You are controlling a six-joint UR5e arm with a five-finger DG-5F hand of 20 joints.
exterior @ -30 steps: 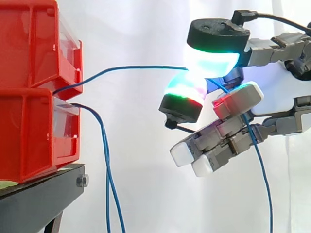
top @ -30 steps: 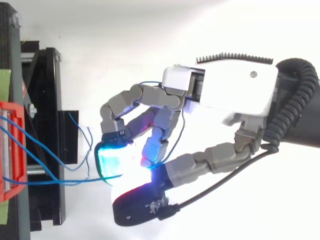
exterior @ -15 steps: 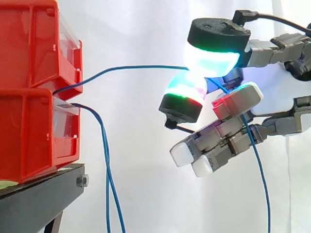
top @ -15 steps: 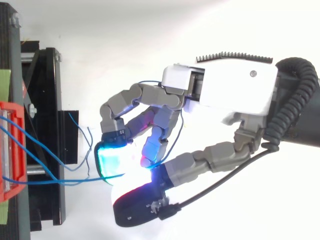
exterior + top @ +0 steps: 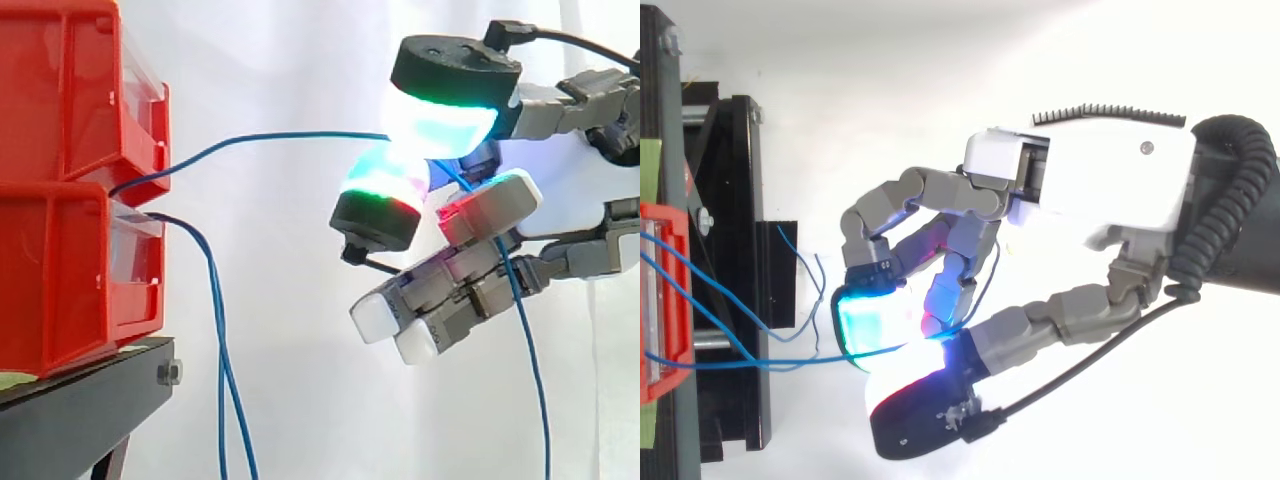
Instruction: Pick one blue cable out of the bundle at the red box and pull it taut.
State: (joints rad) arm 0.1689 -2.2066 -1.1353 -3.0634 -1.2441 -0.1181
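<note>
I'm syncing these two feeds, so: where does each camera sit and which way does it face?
Side view: beside the work at its height, facing level across the red bins; the hand enters from the right.
Top view: overhead, facing down on the red bins and black stand; the hand enters from the right.
Shared: red bins, hand, pinched blue cable.

We can't read a single word or number anywhere here, not on the red bins [image 5: 70,180], the black stand [image 5: 80,410], the blue cable [image 5: 270,138] or the hand [image 5: 1120,180]. Closest we get is a tiny pale mark on the dark casing of one fingertip [image 5: 878,272] in the top view, and it's way too small to make out.
</note>
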